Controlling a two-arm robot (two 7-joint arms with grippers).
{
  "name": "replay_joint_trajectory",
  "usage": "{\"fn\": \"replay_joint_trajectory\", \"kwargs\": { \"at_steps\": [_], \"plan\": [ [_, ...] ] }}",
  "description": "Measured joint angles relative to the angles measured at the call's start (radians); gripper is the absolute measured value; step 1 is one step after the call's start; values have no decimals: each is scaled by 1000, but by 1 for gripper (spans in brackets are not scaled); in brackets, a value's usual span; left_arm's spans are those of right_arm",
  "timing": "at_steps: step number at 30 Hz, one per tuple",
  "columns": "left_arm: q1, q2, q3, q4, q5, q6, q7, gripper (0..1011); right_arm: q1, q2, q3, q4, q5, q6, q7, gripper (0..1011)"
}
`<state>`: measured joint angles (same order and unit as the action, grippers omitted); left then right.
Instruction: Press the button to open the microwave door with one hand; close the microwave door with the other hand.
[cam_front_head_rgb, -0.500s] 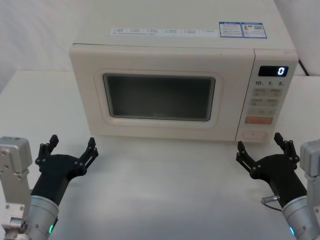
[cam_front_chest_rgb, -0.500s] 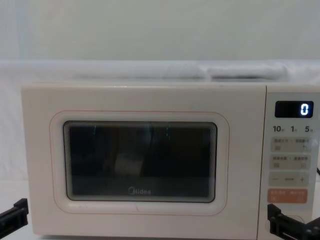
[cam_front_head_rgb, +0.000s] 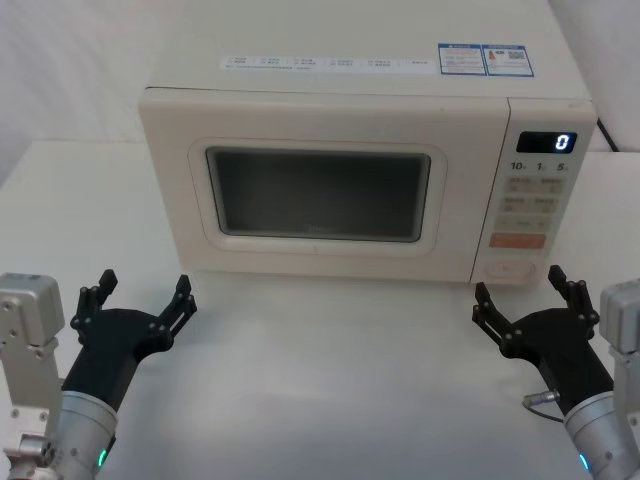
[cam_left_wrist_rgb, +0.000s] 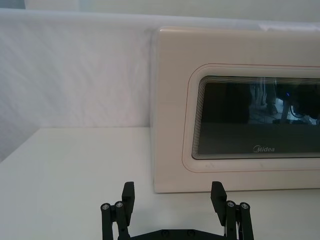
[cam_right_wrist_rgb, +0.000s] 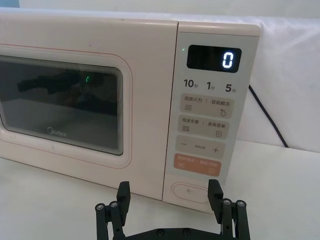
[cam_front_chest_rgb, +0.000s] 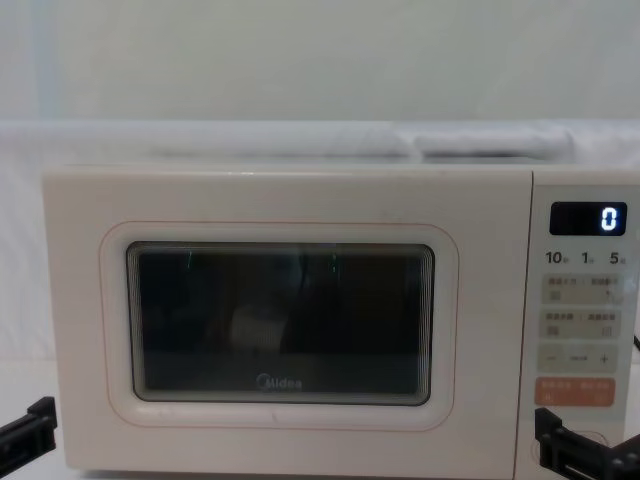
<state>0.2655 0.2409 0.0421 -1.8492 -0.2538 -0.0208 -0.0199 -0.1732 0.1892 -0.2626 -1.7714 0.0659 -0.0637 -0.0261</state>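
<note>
The cream microwave stands at the table's back with its door (cam_front_head_rgb: 320, 195) (cam_front_chest_rgb: 280, 320) (cam_left_wrist_rgb: 240, 125) (cam_right_wrist_rgb: 75, 95) shut flush. The wide pill-shaped button (cam_front_head_rgb: 510, 268) (cam_right_wrist_rgb: 192, 191) sits at the bottom of the control panel, under the orange key. My right gripper (cam_front_head_rgb: 525, 292) (cam_right_wrist_rgb: 170, 197) is open above the table a short way in front of the button, not touching it. My left gripper (cam_front_head_rgb: 142, 292) (cam_left_wrist_rgb: 172, 197) is open in front of the microwave's left corner, apart from it. Fingertips (cam_front_chest_rgb: 35, 420) show at the chest view's lower corners.
The display (cam_front_head_rgb: 545, 142) reads 0. A black power cord (cam_right_wrist_rgb: 267, 117) runs down behind the microwave's right side. The white table (cam_front_head_rgb: 330, 380) lies bare between the two arms, and a white wall stands behind.
</note>
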Motion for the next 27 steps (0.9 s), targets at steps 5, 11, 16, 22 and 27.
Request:
{"fn": "replay_joint_trajectory", "kwargs": {
  "at_steps": [5,11,16,22,27],
  "plan": [
    [0,0,0,0,0,0,0,1001,0,0,0,0,0,0,0,1002],
    [0,0,0,0,0,0,0,1001,0,0,0,0,0,0,0,1002],
    [0,0,0,0,0,0,0,1001,0,0,0,0,0,0,0,1002],
    [0,0,0,0,0,0,0,1001,0,0,0,0,0,0,0,1002],
    [0,0,0,0,0,0,0,1001,0,0,0,0,0,0,0,1002]
  ]
}}
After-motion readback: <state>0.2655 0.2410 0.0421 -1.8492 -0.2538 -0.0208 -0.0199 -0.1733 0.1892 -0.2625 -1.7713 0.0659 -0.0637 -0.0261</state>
